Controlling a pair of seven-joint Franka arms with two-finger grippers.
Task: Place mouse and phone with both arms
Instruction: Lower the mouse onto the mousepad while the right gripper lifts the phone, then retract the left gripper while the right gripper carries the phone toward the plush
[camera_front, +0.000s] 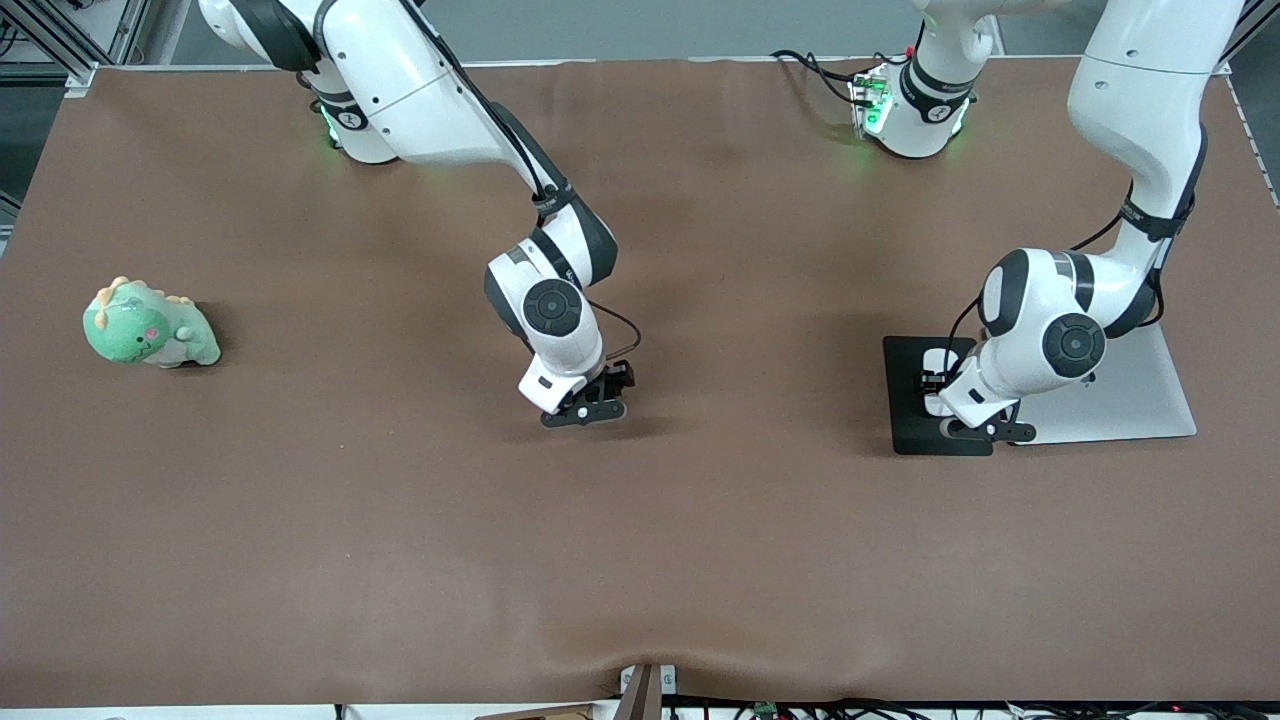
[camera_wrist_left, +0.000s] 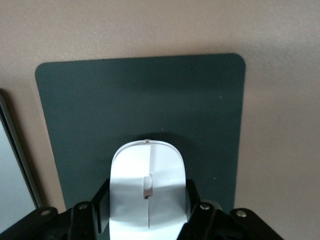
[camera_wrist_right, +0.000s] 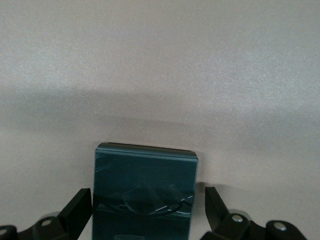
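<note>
The white mouse (camera_wrist_left: 147, 175) is held just above the black mouse pad (camera_wrist_left: 140, 100), and part of it shows in the front view (camera_front: 934, 362). My left gripper (camera_wrist_left: 147, 196) is low over the pad (camera_front: 912, 425), shut on the mouse's two sides; in the front view the left gripper (camera_front: 980, 430) covers most of the mouse. The black phone (camera_wrist_right: 144, 195) lies flat on the brown table mid-table. My right gripper (camera_wrist_right: 147, 197) straddles it, open, with a small gap at one finger. In the front view the right gripper (camera_front: 585, 408) hides the phone.
A silver laptop (camera_front: 1130, 400) lies shut beside the mouse pad at the left arm's end; its edge shows in the left wrist view (camera_wrist_left: 10, 165). A green dinosaur toy (camera_front: 150, 325) sits at the right arm's end of the table.
</note>
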